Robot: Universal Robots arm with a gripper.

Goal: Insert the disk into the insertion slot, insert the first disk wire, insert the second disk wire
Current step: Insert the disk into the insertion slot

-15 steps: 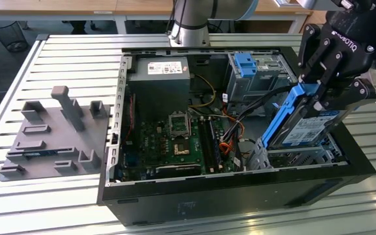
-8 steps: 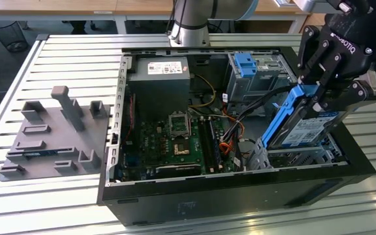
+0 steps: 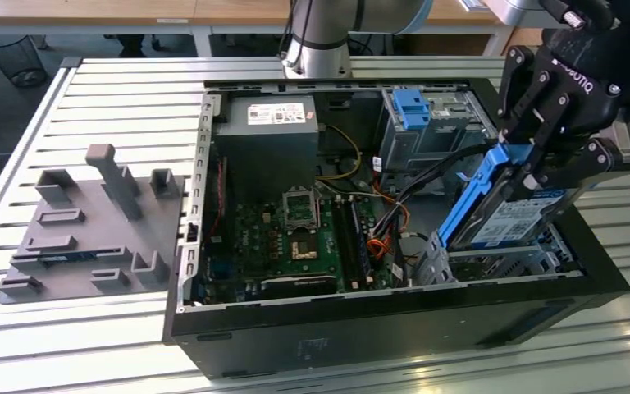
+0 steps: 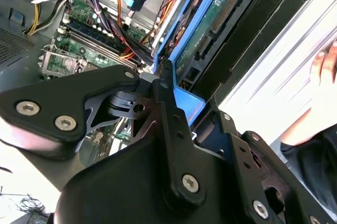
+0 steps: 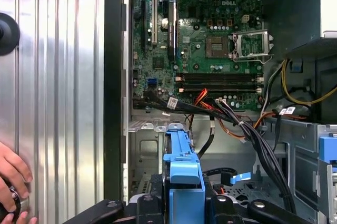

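Gripper (image 3: 534,167), fingers clamped on tilted disk (image 3: 504,215), lower edge close above slot (image 3: 499,261), cables (image 3: 435,168) just beside slot, case wall (image 3: 602,256) near slot's other side.

The disk (image 3: 509,215) is a flat grey box with a white label and a bright blue frame. It stands tipped up steeply, and the gripper (image 3: 534,164) pinches its high end. Its low end sits right at the insertion slot (image 3: 501,261), a low silver metal cage full of little holes.
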